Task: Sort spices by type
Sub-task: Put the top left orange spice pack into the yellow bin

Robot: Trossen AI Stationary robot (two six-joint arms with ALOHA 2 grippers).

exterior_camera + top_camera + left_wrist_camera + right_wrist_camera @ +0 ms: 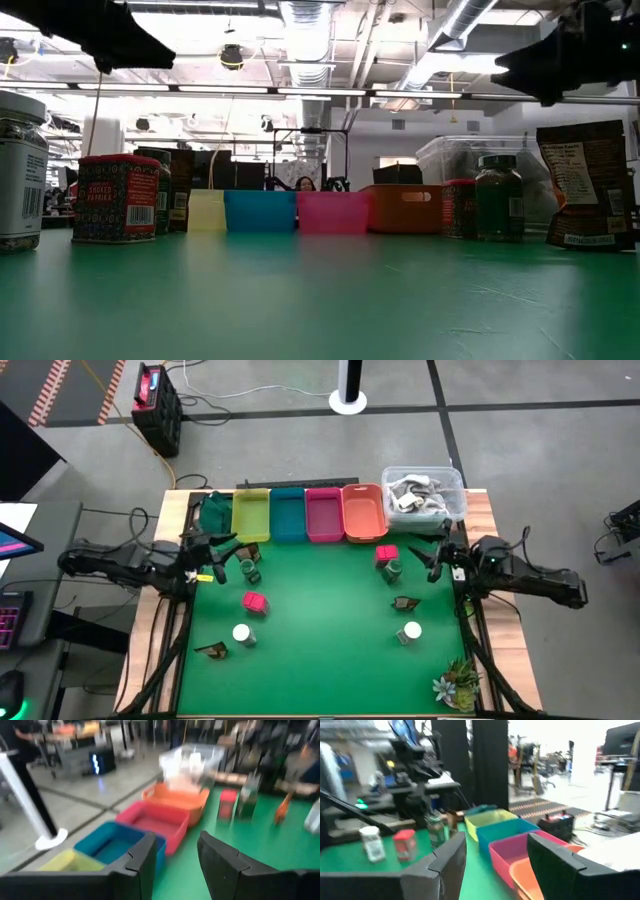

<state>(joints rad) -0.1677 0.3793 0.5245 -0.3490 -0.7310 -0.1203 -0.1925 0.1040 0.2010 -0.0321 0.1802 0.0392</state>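
Observation:
The spices stand in two groups on the green mat. On the left are a dark green jar (pixel 248 569), a brown packet (pixel 251 550), a red-pink block (pixel 254 602), a white-capped jar (pixel 243 634) and a second brown packet (pixel 212 650). On the right are a red-pink block (pixel 386 554), a green jar (pixel 392 570), a brown packet (pixel 404 603) and a white-capped jar (pixel 410 631). My left gripper (pixel 218 550) hovers open near the left group. My right gripper (pixel 433 554) hovers open beside the right group. Both are raised above the mat.
Along the far edge stand four bins: yellow (pixel 250 513), teal (pixel 288 513), pink (pixel 323 514) and orange (pixel 363 512). To their right is a clear tub (pixel 424 491) of grey-white pieces. A small spiky plant (pixel 458 682) sits at the near right corner. The middle of the mat is bare.

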